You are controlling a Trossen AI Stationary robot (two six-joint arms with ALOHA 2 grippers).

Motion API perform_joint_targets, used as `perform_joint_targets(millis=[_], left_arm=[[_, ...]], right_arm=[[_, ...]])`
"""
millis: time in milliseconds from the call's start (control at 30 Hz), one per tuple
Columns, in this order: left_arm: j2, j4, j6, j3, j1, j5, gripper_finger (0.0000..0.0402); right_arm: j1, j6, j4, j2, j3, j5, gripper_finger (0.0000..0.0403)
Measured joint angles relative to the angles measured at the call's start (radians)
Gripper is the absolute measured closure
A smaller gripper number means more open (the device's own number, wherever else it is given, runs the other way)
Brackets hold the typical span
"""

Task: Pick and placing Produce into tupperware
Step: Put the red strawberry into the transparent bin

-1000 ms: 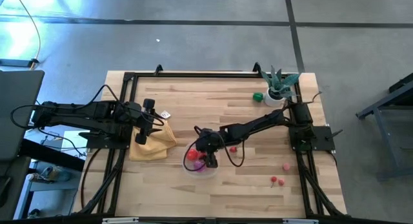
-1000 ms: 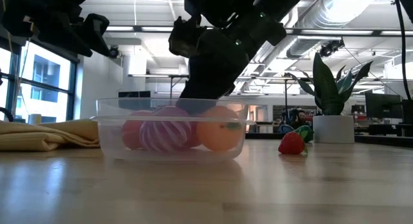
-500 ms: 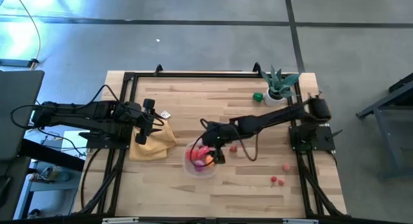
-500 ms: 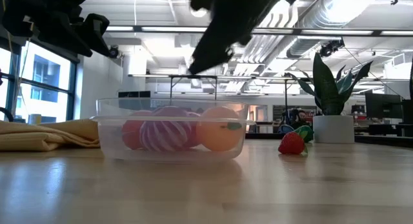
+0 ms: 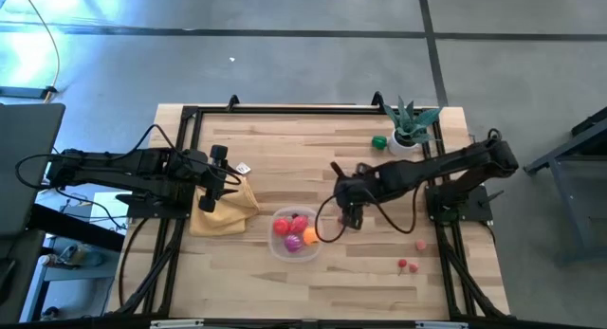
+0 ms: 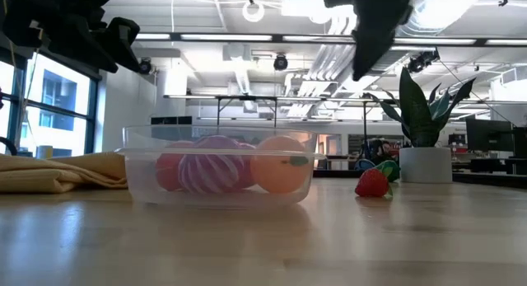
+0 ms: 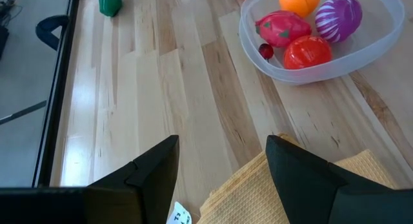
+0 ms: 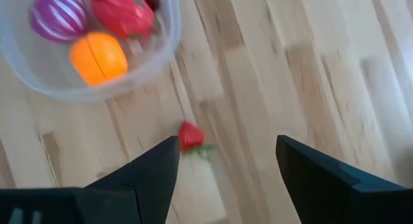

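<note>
Round glossy produce (image 5: 295, 230) in clear rounded tupperware (image 5: 277, 246); right pincer (image 5: 353, 213) spread, empty.

I work in an open-plan office or lab: exposed ceiling ducts (image 6: 461, 26), strip lights, tall windows (image 6: 58, 113), a concrete floor (image 5: 285, 68) around my wooden desk (image 5: 313, 154).

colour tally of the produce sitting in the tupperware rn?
Red: 2, a round red piece and a small dark red piece
Pink-red: 1, the pink-red piece
Orange: 1, the orange piece
Purple: 1, the purple striped piece
Total: 5 in the tupperware
</note>
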Motion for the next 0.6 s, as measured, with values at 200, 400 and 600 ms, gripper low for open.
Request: perform_joint_targets(millis=[200,400,600], left_arm=[[0.000,0.000,0.000,0.000,0.000,0.000,0.0181],[0.000,0.000,0.000,0.000,0.000,0.000,0.0181],[0.000,0.000,0.000,0.000,0.000,0.000,0.0181]], right_arm=[[0.037,0.094,-0.086,0.022,0.000,0.054,0.0153],[0.081,0.093,-0.083,0.049,-0.001,0.079,0.0153],[0.116,0.056,0.025,0.095,-0.019,0.073,0.0153]])
